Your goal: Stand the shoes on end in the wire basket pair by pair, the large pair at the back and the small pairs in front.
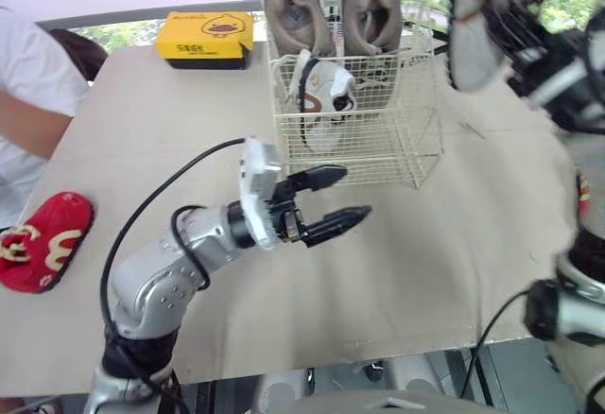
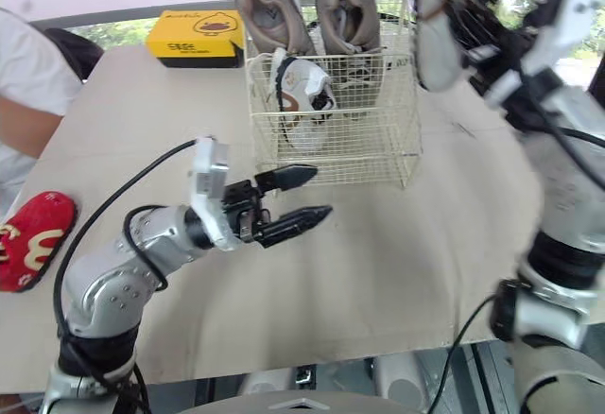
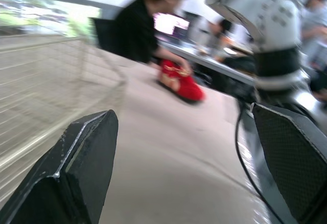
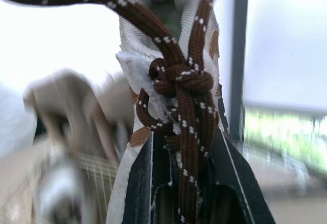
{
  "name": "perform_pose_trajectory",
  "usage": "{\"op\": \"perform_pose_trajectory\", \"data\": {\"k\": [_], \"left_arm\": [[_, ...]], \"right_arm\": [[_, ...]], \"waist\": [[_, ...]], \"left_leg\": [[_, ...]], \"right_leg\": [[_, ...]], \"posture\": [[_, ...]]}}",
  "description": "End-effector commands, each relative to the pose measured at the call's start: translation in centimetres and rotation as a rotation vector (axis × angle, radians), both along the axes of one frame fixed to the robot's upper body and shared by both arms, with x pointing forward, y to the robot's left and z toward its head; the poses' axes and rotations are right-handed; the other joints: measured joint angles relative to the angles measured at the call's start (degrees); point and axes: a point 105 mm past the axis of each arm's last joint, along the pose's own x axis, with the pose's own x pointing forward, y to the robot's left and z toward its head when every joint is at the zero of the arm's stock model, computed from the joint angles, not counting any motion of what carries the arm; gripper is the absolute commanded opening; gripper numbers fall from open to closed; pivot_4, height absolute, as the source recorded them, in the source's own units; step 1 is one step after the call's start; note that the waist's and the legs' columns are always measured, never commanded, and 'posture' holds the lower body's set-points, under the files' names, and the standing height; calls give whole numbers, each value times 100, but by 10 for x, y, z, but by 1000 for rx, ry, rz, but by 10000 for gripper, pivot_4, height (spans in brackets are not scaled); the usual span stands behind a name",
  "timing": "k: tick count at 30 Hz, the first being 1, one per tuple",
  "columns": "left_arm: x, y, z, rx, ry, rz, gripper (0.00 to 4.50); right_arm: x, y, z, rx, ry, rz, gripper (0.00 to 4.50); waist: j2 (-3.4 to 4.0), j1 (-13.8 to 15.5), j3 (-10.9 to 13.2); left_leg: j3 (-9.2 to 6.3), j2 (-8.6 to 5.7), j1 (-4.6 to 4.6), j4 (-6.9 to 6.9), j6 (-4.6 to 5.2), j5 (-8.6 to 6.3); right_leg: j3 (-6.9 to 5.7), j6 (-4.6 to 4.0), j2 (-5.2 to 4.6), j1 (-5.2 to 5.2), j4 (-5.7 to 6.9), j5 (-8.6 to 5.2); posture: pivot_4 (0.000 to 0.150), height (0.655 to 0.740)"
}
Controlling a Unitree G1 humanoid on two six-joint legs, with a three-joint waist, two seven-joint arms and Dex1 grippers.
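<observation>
Nearest, the left fingers (image 1: pixel 340 217) hover released and wide apart over the bare worktop (image 1: pixel 425 272), on the near side of the wire basket (image 1: pixel 378 145). In the basket the large pair (image 1: pixel 293 8) stands on end at the far side, and one small white shoe (image 1: pixel 321 93) stands upright in front of it, towards the left. A second small shoe (image 1: pixel 473 41) hangs in the air just right of the basket's rim. A yellow box (image 1: pixel 203 36) lies far left, and a red slipper (image 1: pixel 43 239) lies at the left edge beside a person's arm (image 1: pixel 28 116).

In the left wrist view both fingers are spread with nothing between them. The basket's mesh is close alongside, and another red slipper (image 3: pixel 181 83) lies farther off on the worktop, by a seated person (image 3: pixel 138 29).

In the right wrist view the right fingers (image 4: pixel 240 188) are clenched on the second small shoe. Its brown laces (image 4: pixel 179 78) are knotted above them, and the large pair is a blur beyond.
</observation>
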Motion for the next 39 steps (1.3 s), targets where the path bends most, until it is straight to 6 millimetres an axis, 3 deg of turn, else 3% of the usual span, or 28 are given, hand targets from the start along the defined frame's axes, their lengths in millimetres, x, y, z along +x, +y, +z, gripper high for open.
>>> {"op": "perform_pose_trajectory", "data": {"k": [1,6,13,22,28,33,38,39], "left_arm": [[-14,2,18,-63,-57,48,45000],[-8,7,27,-64,-72,119,45000],[-4,6,36,-71,-83,167,45000],[-18,-8,40,-71,-84,172,45000],[-26,-8,39,-51,-98,229,45000],[-28,-8,37,-46,-106,266,45000],[-10,5,32,-50,-90,276,45000],[-6,7,31,-49,-90,271,45000]], "right_arm": [[8,6,12,84,-166,-99,173],[27,28,-13,80,-248,-159,173],[42,31,-62,70,-224,-257,173],[65,17,-111,28,-99,-363,173],[58,7,-129,14,-48,-346,173],[40,-1,-131,-7,-26,-261,21490],[21,-12,-120,-50,-11,-202,44290],[17,-15,-116,-56,-6,-195,44752]], "waist": [[-4,61,-2],[-7,98,-4],[-11,33,-9],[-10,18,-9],[-16,49,-13],[-21,109,-16],[-19,198,-16],[-18,194,-15]], "left_leg": [[-3,1,-3,0,0,0],[-1,-10,-9,1,-22,13],[-5,-8,13,1,-21,12],[-4,-7,27,0,-22,13],[-3,-6,41,0,-22,13],[-9,-4,65,-3,-20,12],[-14,-6,66,-20,-19,10],[-11,-5,65,-21,-19,10]], "right_leg": [[-6,-1,-2,0,0,0],[-11,-2,-17,4,-5,1],[-7,-5,-12,13,13,1],[2,-7,-8,12,33,1],[5,-28,-9,25,37,-13],[-2,-28,-15,55,25,-15],[-17,-28,-14,68,-9,-16],[-17,-28,-14,67,-9,-16]], "posture": [[1500,7400],[1500,7400],[1500,7400],[1500,7400],[1500,7400],[1500,7400],[1500,7400],[1500,7400]]}}
